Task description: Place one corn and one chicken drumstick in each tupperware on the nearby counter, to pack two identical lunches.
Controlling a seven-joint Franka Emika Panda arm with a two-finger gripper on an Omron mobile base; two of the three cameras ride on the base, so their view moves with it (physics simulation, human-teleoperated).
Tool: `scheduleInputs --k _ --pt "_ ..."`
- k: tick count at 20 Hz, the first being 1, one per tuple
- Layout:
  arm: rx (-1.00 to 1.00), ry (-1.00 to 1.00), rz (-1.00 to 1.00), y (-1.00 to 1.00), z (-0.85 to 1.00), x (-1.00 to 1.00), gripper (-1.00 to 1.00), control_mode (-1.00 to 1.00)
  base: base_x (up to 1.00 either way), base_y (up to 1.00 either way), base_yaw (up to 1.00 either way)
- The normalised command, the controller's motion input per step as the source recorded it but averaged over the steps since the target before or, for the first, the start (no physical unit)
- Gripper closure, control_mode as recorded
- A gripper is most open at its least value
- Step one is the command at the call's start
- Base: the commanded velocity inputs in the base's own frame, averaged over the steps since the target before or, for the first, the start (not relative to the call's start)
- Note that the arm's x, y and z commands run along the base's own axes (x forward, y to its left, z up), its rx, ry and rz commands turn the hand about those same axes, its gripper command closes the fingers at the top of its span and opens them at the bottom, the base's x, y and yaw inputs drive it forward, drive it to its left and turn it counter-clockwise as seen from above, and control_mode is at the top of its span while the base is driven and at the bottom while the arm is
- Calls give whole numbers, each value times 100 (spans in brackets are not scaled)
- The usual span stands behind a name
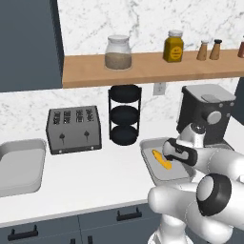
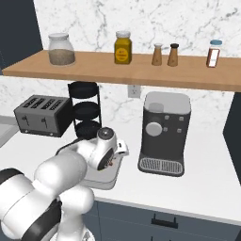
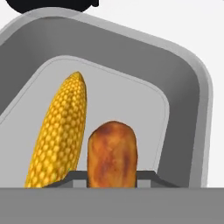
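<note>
Your fingers (image 3: 111, 175) pinch the drumstick (image 3: 112, 153) low inside the tupperware (image 3: 183, 109), just beside the corn (image 3: 59, 131). If you lift without letting go, it comes back out.

You see a bumpy, kernelled yellow corn (image 3: 59, 135) beside a browned, glossy-skinned drumstick (image 3: 112, 153) in a smooth matt grey tray (image 3: 183, 100). Your worktop (image 1: 95, 178) looks plain matt white, the shelf (image 1: 143, 69) is wood, the toaster (image 1: 74, 129) dull grey metal, the jar (image 1: 118, 52) clear glass.
</note>
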Motion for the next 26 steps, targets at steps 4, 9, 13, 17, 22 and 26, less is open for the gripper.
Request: scheduleInputs --k 4,9,13,17,22,26 --pt "0 -9 -3 4 19 0 -100 -100 0 0 0" --pt "0 -14 -4 5 1 0 -100 -100 0 0 0" --pt "0 -21 -3 5 42 -60 -100 -100 0 0 0" --pt "-2 -24 -8 24 73 -75 -100 -100 0 0 0" --pt "-1 -21 -19 47 92 -47 -100 -100 0 0 0" --pt "10 -6 -37 51 72 -39 -100 -100 0 0 0"
